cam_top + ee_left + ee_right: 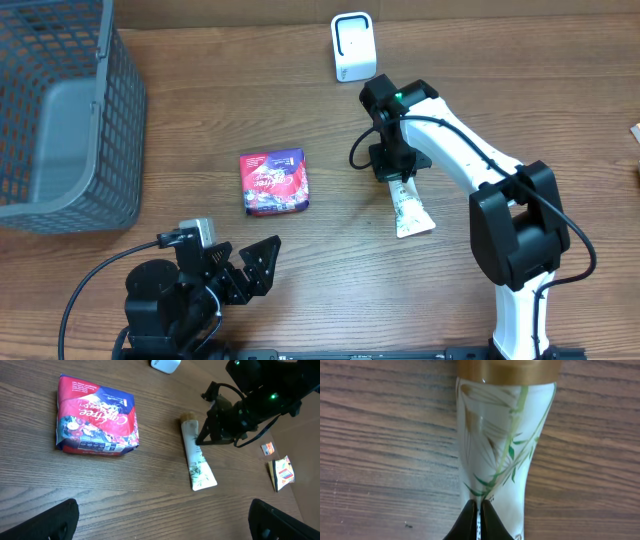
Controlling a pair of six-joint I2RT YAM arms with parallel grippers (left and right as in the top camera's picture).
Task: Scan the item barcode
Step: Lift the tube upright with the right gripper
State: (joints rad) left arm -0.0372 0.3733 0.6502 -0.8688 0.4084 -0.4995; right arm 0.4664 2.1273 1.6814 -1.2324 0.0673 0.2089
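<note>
The right gripper [479, 521] is clenched, its two fingertips pressed together directly over the white tube [505, 435] with green leaf print and a gold cap. The views do not show whether the tips pinch the tube or only touch it. The tube lies flat on the wooden table [200, 110], right of centre, cap end pointing far. Beyond it, at the far edge, stands the white scanner [352, 47]. Left of the tube lies a red and purple packet of pantyliners. Nearer, the left gripper [243, 268] hovers with jaws spread wide and empty. A grey mesh basket [125, 120] sits far left.
</note>
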